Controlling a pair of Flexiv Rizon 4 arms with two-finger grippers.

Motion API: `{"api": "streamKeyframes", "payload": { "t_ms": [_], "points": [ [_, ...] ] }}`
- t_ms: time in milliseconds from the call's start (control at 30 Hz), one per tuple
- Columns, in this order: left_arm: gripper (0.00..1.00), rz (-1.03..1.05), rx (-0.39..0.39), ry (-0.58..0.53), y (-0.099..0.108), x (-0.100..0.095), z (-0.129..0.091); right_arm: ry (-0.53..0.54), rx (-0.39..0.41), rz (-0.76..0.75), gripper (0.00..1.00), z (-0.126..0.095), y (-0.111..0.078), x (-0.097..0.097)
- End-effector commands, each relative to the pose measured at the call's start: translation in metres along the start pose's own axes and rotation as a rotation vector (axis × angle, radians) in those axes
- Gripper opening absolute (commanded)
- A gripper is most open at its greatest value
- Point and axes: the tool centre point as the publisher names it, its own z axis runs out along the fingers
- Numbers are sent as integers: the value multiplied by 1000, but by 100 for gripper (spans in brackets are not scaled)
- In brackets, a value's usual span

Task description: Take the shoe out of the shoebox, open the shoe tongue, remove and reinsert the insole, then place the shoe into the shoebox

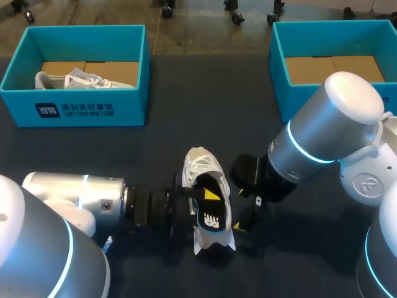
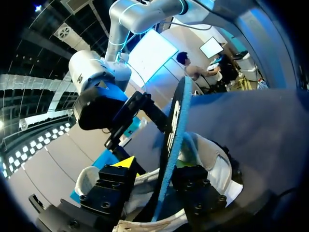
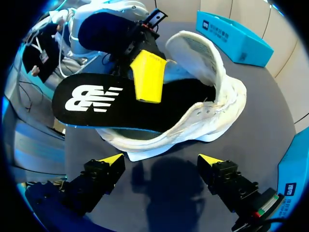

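Observation:
A white shoe (image 1: 205, 167) lies on the dark table in the middle, its opening upward. A black insole (image 1: 209, 216) with a white logo sticks out of its heel end. My left gripper (image 1: 208, 197) comes in from the left at the shoe's opening. In the left wrist view the insole (image 2: 173, 140) stands edge-on between the fingers of the left gripper (image 2: 154, 164), against one finger and apart from the other, so the gripper is open. My right gripper (image 3: 160, 159) is open and holds nothing just short of the shoe (image 3: 212, 111) and insole (image 3: 96, 101).
A blue shoebox (image 1: 74, 108) at the back left holds another white shoe (image 1: 80, 79). A second blue shoebox (image 1: 279, 74) at the back right shows only its cardboard floor. My right arm (image 1: 322, 136) hangs over the table's right side.

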Motion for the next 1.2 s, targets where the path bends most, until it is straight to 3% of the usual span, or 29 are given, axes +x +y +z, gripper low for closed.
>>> {"api": "streamKeyframes", "payload": {
  "t_ms": [33, 100, 133, 300, 667, 900, 1000, 1033, 1100, 1200],
  "points": [
    [35, 14, 1, 7, -9, 3, -11, -4, 2, 1, 100, 1, 0, 1],
    [4, 17, 0, 7, -8, 2, -9, -4, 2, 1, 100, 1, 0, 1],
    [0, 27, -2, 12, -8, 2, -7, -4, 2, 1, 100, 1, 0, 1],
    [0, 46, -4, 20, -4, 3, 1, -4, 2, 1, 100, 1, 0, 1],
    [0, 59, -59, 40, 26, 1, 8, -4, 2, 1, 100, 1, 0, 1],
    [0, 41, -63, 28, 22, 4, 4, -4, 2, 1, 100, 1, 0, 1],
    [47, 40, -70, 26, 16, 8, 0, -4, 2, 1, 100, 1, 0, 1],
    [51, 37, -69, 24, 14, 9, -1, -4, 2, 1, 100, 1, 0, 1],
    [72, 34, -59, 19, 7, 9, -4, -4, 2, 1, 100, 1, 0, 1],
    [78, 50, -48, 14, -5, 8, -7, -4, 2, 1, 100, 1, 0, 1]
  ]
}}
